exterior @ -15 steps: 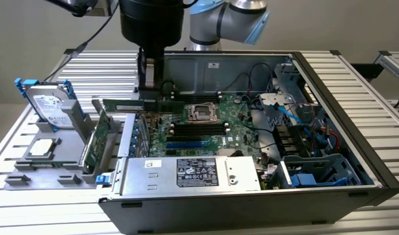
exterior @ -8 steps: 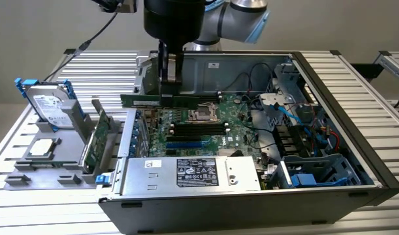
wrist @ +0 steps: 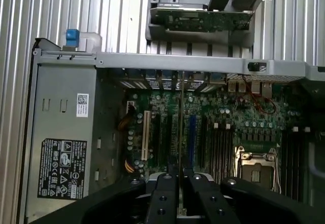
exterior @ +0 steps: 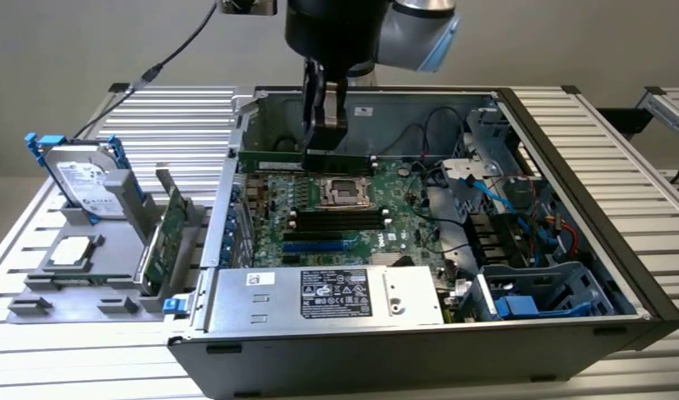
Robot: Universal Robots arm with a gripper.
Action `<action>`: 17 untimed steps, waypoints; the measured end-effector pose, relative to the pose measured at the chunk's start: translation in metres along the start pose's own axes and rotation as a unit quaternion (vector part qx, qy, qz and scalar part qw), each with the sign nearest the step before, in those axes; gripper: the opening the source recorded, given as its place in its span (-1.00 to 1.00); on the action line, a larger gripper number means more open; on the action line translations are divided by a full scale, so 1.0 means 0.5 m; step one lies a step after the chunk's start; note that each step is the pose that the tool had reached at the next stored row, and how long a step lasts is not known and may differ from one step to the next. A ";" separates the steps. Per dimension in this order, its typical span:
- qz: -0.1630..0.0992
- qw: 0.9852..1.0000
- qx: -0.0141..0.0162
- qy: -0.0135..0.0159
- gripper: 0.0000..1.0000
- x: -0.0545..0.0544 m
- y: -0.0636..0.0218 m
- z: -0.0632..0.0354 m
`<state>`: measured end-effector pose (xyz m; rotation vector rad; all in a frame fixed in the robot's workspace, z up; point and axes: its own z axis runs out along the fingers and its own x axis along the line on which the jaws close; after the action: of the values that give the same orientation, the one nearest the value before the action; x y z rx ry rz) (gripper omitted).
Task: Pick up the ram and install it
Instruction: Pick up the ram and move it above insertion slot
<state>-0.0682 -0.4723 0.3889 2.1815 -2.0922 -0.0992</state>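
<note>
Black fingers [wrist: 163, 198] of the hand [wrist: 182, 186] sit closest in the wrist view, drawn in narrow on the ram [wrist: 181, 122], which runs away from them edge-on as a thin line. In the exterior view the hand [exterior: 322, 146] hangs inside the open computer case [exterior: 617, 250]. It pinches the ram [exterior: 272, 155] near its middle, so the green stick juts level to both sides of the fingers, its long axis across that view.

Below the hand lie the black memory slots [exterior: 337, 218], beside the CPU socket [exterior: 341, 190]. Their length looks parallel to the ram's, so I judge the fit to turn on sideways offset and height rather than on any twist. The wrist view gives that parallel alignment plainly, while the exterior view gives the ram's length and its clearance above the motherboard.

Farther from the hand sits the power supply [exterior: 339, 292]. Outside the case, an expansion card [exterior: 162, 242] and a hard drive [exterior: 83, 179] stand in a holder on the tabletop [exterior: 95, 367].
</note>
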 end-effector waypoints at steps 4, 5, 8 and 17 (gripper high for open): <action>0.000 1.000 0.003 0.003 -0.72 -0.022 -0.026 0.000; 0.001 1.000 0.004 0.003 -0.72 -0.028 -0.032 0.000; 0.001 1.000 0.006 0.005 -0.72 -0.046 -0.050 0.001; 0.001 1.000 0.007 0.007 -0.72 -0.113 -0.090 0.014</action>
<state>-0.0268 -0.4144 0.3744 2.1815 -2.0947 -0.0684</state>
